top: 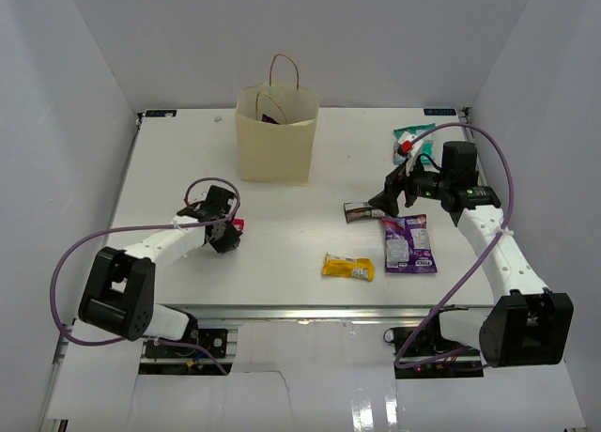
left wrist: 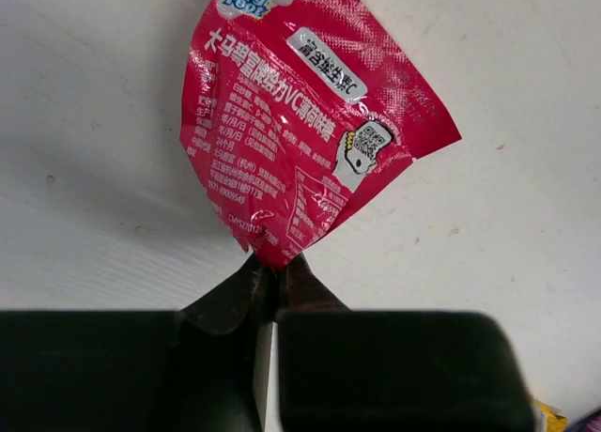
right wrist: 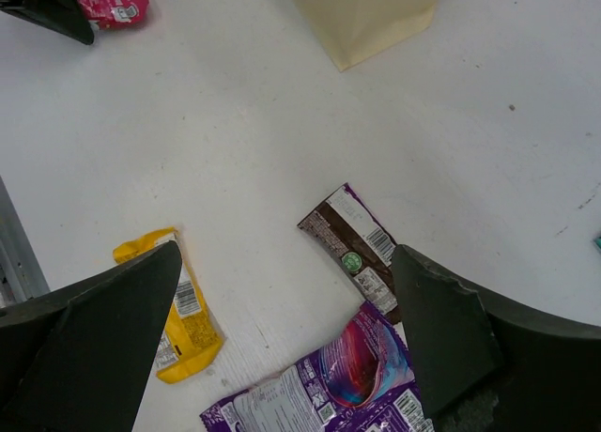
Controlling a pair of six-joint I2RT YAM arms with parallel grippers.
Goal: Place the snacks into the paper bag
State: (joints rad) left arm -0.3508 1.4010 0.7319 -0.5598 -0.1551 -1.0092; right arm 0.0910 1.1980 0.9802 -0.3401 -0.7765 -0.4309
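Your red packet [left wrist: 300,122] is a thin, glossy foil sachet. Judge it as nearly weightless, floppy and slick, so it will likely droop and swing once it leaves the tabletop [top: 291,249]. The crimped seal at its end is the sensible hold, being flatter and stiffer than the middle. Your left gripper [left wrist: 275,274] has its fingers pressed together on that narrow tip, pinching only a small bite of the seal. The rest of the packet fans out away from the gripper and looks to lie on the tabletop. With so little in the pinch it could slip, so lift gently.

Packet and left gripper sit in front of the paper bag [top: 275,146], off toward its left and apart from it. Your right gripper [right wrist: 286,254] hangs spread wide and holds nothing, in front of the bag to its right. It is over the brown bar [right wrist: 357,254], with the purple pouch [right wrist: 329,385] and yellow bar [right wrist: 183,319] farther from the bag.
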